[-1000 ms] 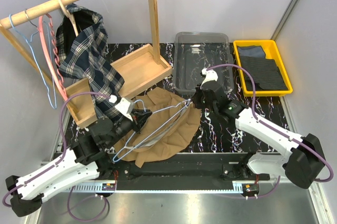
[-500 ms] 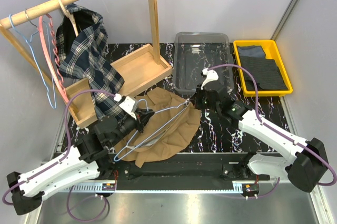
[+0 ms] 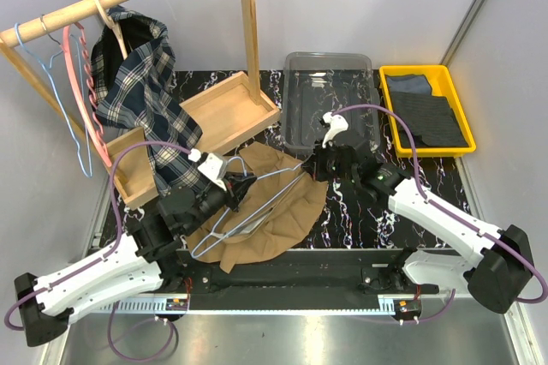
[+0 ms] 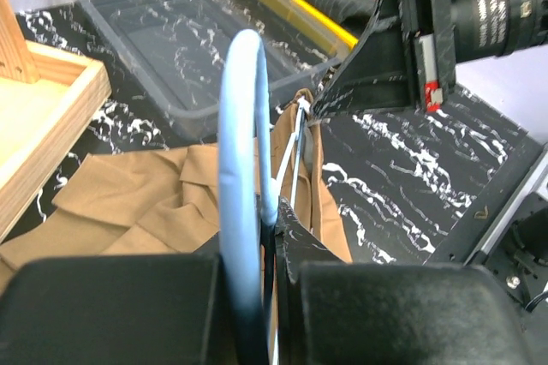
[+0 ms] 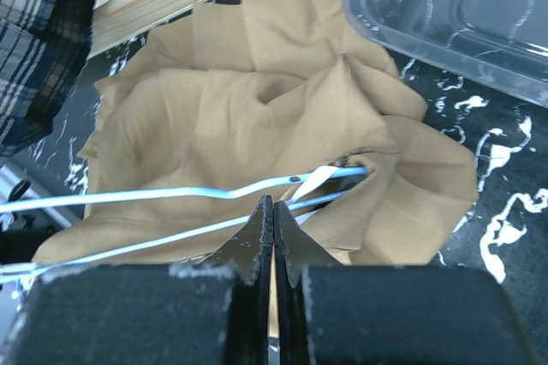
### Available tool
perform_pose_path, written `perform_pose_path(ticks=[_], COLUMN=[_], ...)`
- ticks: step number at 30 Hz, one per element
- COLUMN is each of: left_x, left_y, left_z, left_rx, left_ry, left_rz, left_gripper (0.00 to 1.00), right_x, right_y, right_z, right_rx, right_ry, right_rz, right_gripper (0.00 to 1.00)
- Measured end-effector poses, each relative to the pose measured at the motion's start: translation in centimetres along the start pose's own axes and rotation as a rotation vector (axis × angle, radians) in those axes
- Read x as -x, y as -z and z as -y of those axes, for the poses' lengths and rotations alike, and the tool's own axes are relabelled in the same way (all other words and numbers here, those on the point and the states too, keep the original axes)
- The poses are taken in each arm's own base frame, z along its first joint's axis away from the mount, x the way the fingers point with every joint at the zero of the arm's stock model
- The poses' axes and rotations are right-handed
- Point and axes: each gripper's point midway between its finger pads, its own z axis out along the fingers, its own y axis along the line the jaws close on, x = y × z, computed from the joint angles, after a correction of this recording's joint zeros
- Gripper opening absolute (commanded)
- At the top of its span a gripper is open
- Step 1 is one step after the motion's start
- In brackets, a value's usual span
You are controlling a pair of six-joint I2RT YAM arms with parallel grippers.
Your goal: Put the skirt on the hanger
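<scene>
The tan skirt (image 3: 274, 215) lies crumpled on the dark marble table between the arms. It also shows in the left wrist view (image 4: 128, 202) and the right wrist view (image 5: 257, 116). The light-blue wire hanger (image 3: 272, 176) lies tilted over it. My left gripper (image 3: 231, 191) is shut on the hanger (image 4: 242, 125) at its hook end (image 4: 278, 232). My right gripper (image 3: 313, 167) is shut (image 5: 273, 208) at the skirt's right edge, pinching a lifted bit of cloth beside a whitish strap. The hanger's wires (image 5: 171, 195) run into a fold there.
A wooden rack (image 3: 248, 22) with a tray base (image 3: 218, 112) stands at the back left. It carries a plaid shirt (image 3: 141, 91), a pink hanger (image 3: 86, 99) and another blue wire hanger (image 3: 26, 52). A clear bin (image 3: 330, 56) and a yellow bin (image 3: 385, 74) with dark cloth stand at the back right.
My left gripper has moved a little right and forward with the hanger. My right gripper has shifted slightly left at the skirt's edge. Both have stayed shut.
</scene>
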Motion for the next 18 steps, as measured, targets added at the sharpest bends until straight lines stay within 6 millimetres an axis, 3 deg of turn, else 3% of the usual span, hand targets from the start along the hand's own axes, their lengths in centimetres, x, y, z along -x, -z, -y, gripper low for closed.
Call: perform_pose_path(ticks=[8,18], left_x=[1.1,0.9], left_y=[-0.2,-1.0], left_z=[0.5,1.2], left_rx=[-0.026,-0.062], left_ry=[0.01,0.02], left_rz=[0.054,0.078], left_gripper=[0.0,0.0], right_x=[0.2,2.8], right_y=[0.3,2.6], right_z=[-1.0,-3.7], right_rx=[0.057,0.168], right_ry=[0.021,0.039], right_rz=[-0.011,0.054], right_gripper=[0.0,0.0])
